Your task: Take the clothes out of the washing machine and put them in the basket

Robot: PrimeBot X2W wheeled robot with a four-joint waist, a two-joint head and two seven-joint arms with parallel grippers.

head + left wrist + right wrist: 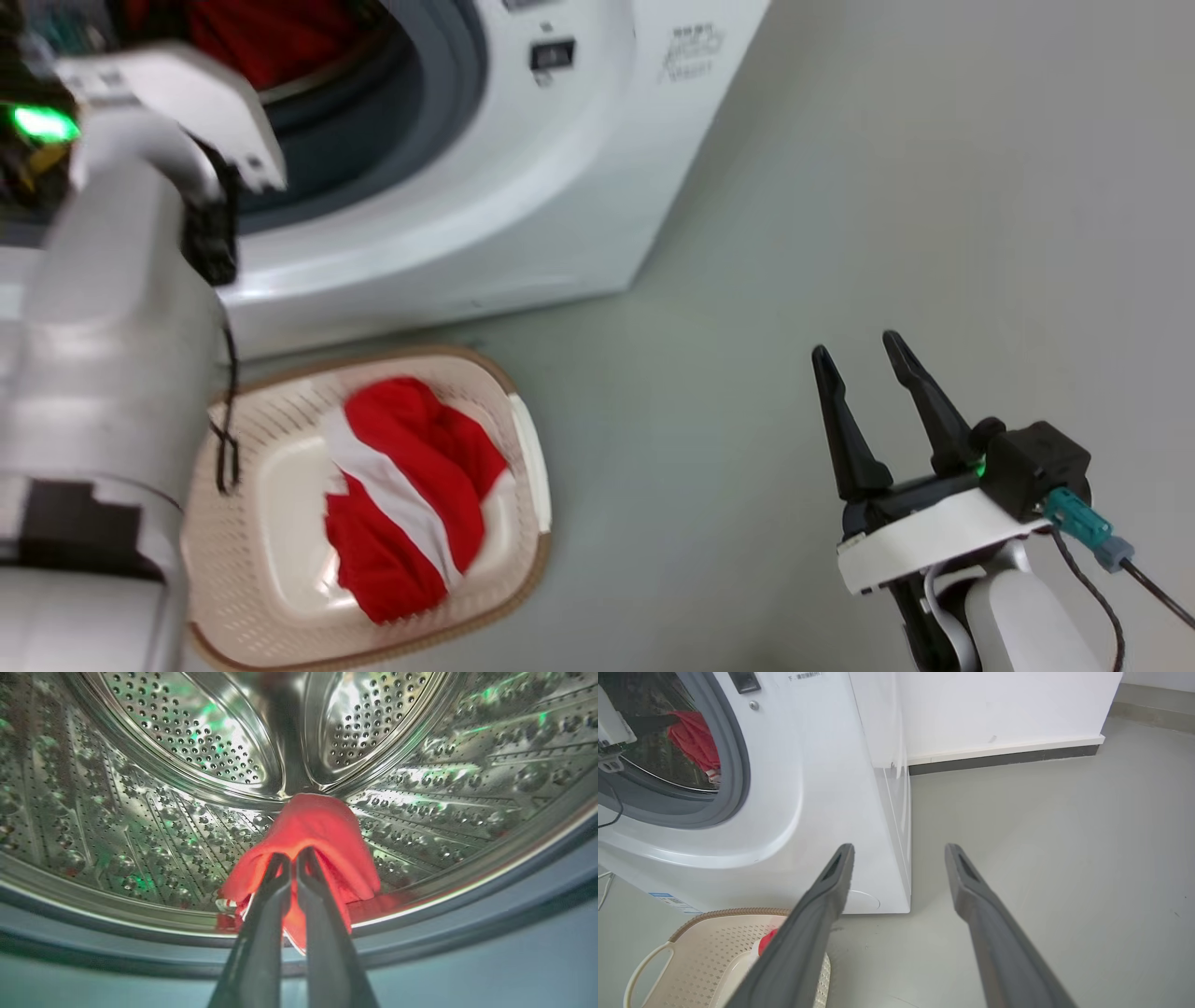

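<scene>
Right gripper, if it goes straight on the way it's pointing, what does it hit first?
Probably the washing machine: the right gripper points at its front corner, with nothing between. Depth is unclear; it might slip past along the side.

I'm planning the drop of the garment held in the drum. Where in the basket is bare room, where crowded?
Free: the basket's bare bottom between the striped garment and the wall nearest the left forearm. Crowded: the middle and right side, under the striped garment. Open floor lies between basket and right gripper.
</scene>
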